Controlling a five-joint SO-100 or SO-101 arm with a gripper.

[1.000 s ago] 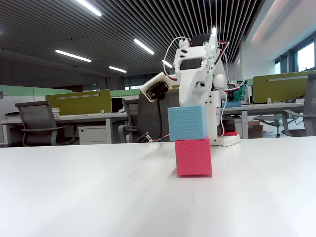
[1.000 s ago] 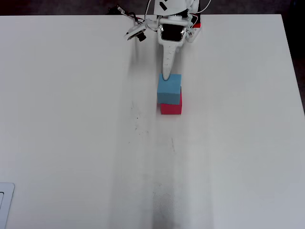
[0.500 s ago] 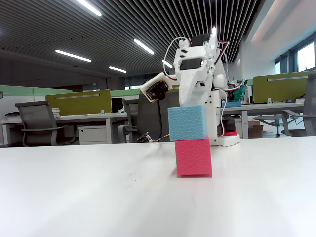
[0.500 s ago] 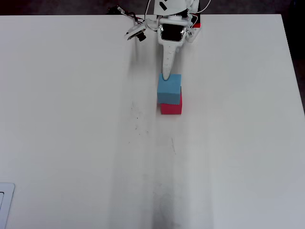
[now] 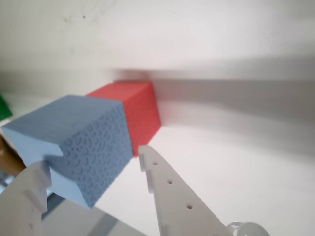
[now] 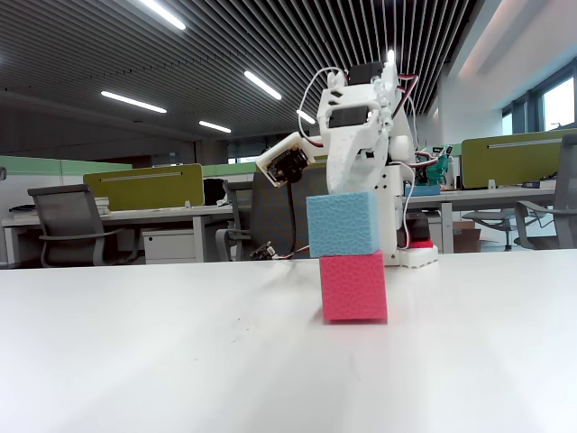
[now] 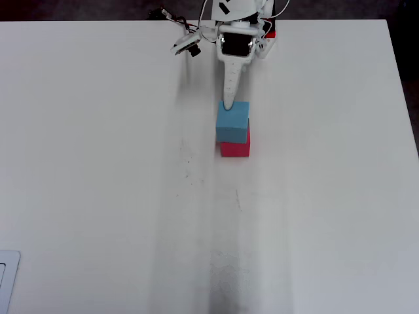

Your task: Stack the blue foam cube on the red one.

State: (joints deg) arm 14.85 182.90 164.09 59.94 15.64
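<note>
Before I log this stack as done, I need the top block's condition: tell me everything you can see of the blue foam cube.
The blue foam cube is light blue, with a pitted, bubbly texture on its side in the wrist view and smoother faces elsewhere. It sits upright on the red cube, bottom face touching it, shifted a little left in the fixed view so its left edge overhangs. The white claw straddles its near corner; whether the fingers press it is unclear. Nothing else touches it.

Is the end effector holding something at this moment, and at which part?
Yes, it appears to grip the blue foam cube by its near corner. The cube sits on the red cube, slightly offset.
</note>
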